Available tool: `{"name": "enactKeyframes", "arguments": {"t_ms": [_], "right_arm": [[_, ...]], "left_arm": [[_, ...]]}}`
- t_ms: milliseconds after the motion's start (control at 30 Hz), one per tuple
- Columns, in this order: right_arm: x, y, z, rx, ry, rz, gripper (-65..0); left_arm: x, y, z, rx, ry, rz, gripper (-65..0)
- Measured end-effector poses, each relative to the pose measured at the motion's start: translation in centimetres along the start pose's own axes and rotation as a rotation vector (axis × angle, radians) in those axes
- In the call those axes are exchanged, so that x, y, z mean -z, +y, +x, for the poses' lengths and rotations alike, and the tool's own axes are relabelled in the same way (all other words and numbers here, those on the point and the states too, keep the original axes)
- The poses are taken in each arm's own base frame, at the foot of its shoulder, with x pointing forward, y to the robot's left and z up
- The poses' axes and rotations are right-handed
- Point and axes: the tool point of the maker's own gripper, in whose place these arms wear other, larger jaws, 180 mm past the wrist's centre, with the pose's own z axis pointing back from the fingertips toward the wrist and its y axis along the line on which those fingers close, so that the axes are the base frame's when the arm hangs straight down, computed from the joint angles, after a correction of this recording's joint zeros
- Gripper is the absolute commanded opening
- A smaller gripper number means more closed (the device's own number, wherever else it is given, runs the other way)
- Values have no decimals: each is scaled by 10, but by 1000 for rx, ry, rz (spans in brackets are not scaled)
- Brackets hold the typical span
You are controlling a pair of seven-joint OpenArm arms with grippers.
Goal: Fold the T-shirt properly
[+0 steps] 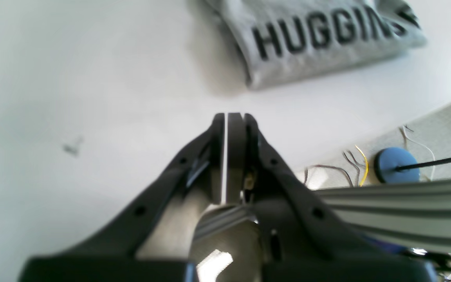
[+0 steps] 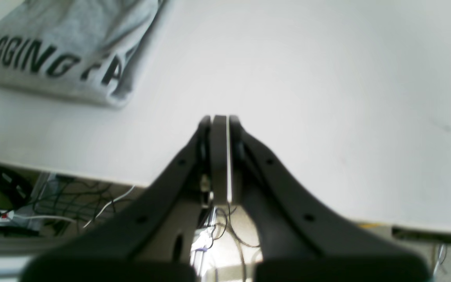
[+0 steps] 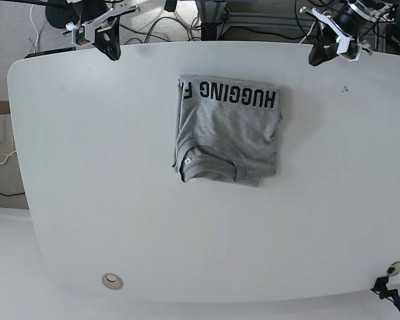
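I see the folded T-shirt (image 3: 227,130) alone on the table (image 3: 120,220); left gripper (image 1: 233,116) and right gripper (image 2: 219,117) pressed together, well apart from it.

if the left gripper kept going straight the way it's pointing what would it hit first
Probably the bare table. The shut left gripper aims just beside the T-shirt, whose folded corner lies slightly right of that line; depth is unclear.
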Motion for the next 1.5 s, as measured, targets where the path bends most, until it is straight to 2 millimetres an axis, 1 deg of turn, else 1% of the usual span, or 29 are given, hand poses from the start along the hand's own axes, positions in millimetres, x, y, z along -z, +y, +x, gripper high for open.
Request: {"name": "enactKeyframes", "arguments": {"t_ms": [33,133,267,333,367,400,467,500,533,600,667,700,800,867,933,967,1000,1067,1100,1133,1200,1267,1333,1367,1433,1500], "right_arm": [[-9,3,-6,11,21,1,-650],[-29,8,-25,37,88,-16,-650],[-55,18,-46,94,159,-40,-650],[-66,22,-61,119,205,-35,-650],[-70,23,-71,133,230,-35,-650],[-73,23,-86,152,265,-49,-650],[-80,29,-117,192,343,-33,-650],[-82,31,-133,214,374,-27,-650],[-82,33,-148,237,405,-31,-650],[-80,38,-178,263,467,-21,-650],[-72,40,-203,243,519,-4,-650],[-69,39,-213,234,543,-5,-650],[-60,44,-243,264,607,2,-650],[-50,42,-261,294,640,-9,-650],[-34,37,-272,320,651,-18,-650],[-31,36,-279,327,672,-19,-650],[-23,33,-282,336,675,-18,-650],[-17,33,-295,338,724,4,-650],[-18,36,-304,330,768,20,-650],[-17,33,-311,327,795,3,-650],[-8,30,-317,300,820,-23,-650],[1,31,-318,270,837,0,-650],[11,29,-320,230,854,-2,-650],[13,27,-322,213,869,-9,-650],[14,21,-327,204,897,-37,-650],[16,16,-329,201,926,-53,-650]], "left_arm": [[-6,-5,-8,-27,17,6,-650],[-21,-17,-20,-118,3,46,-650],[-43,-37,-49,-189,100,50,-650],[-46,-46,-60,-239,113,47,-650],[-45,-49,-70,-271,127,46,-650],[-46,-53,-84,-300,153,44,-650],[-48,-66,-119,-342,241,23,-650],[-47,-71,-139,-324,313,6,-650],[-42,-73,-153,-310,350,-5,-650],[-27,-72,-167,-326,345,-3,-650],[-14,-82,-190,-350,396,-35,-650],[-10,-87,-205,-352,438,-53,-650],[-1,-100,-240,-367,529,-92,-650],[12,-96,-260,-361,588,-83,-650],[26,-87,-273,-374,609,-50,-650],[28,-86,-284,-361,652,-44,-650],[34,-85,-293,-355,691,-44,-650],[36,-91,-305,-369,721,-50,-650],[35,-96,-312,-368,756,-64,-650],[35,-99,-318,-371,787,-71,-650],[41,-96,-324,-390,808,-49,-650],[47,-85,-331,-401,841,-8,-650],[56,-77,-333,-412,857,12,-650],[59,-73,-334,-415,870,33,-650],[61,-71,-338,-424,887,57,-650],[58,-66,-343,-421,923,89,-650]]}}
